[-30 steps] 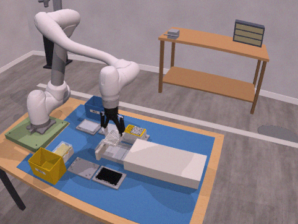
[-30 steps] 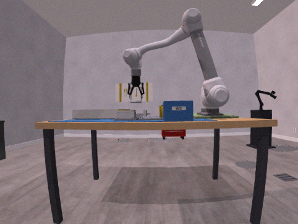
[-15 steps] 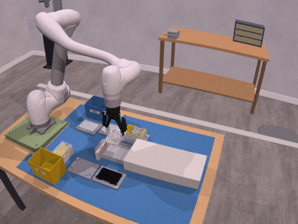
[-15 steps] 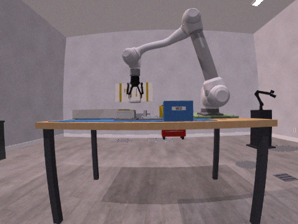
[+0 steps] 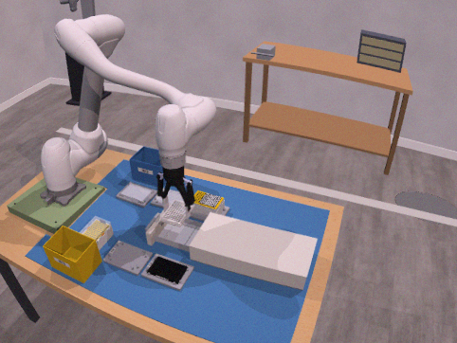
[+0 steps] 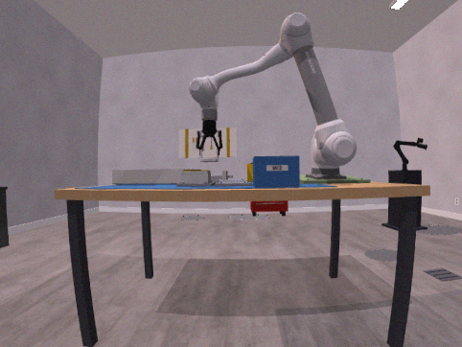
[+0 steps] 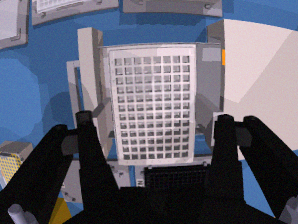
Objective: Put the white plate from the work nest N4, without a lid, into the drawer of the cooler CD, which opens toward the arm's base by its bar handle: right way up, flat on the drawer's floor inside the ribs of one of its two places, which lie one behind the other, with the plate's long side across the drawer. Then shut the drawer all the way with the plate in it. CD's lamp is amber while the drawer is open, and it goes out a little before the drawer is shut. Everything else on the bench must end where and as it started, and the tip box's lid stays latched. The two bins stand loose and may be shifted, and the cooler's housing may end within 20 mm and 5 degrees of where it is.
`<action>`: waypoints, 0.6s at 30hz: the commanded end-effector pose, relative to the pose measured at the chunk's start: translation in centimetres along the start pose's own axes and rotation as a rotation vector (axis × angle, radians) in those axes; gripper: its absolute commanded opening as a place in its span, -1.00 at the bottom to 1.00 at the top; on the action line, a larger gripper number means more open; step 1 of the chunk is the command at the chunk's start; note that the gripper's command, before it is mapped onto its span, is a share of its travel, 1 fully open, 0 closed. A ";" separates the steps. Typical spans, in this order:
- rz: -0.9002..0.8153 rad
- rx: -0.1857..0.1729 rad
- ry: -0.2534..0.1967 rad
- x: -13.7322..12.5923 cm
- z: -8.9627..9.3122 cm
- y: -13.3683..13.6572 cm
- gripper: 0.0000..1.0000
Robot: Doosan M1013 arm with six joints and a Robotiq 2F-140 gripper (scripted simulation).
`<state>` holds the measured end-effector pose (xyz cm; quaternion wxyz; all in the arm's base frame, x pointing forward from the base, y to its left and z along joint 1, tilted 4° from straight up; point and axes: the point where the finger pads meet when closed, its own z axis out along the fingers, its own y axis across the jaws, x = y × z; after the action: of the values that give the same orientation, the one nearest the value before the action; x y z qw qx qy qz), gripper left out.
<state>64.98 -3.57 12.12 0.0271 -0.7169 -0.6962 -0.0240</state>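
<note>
Two bins are flanking the work area on the table (image 5: 327, 284): a blue bin (image 6: 276, 171) reading "W2" and a yellow bin (image 5: 72, 252). Fingers are standing about half open, clamping the white plate (image 7: 153, 103) by its long edges, hanging above the open drawer (image 5: 172, 233) of the cooler (image 5: 253, 248), near a yellow tip box (image 5: 209, 200).
</note>
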 end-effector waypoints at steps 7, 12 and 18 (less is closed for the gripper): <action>0.000 0.000 0.000 0.0 1.0 0.0 -1.00; 0.000 0.000 0.000 0.0 1.7 0.0 -1.00; 0.000 0.000 0.000 0.0 2.5 0.0 -1.00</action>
<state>64.95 -3.44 9.99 0.0271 -0.7169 -0.6962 -0.0240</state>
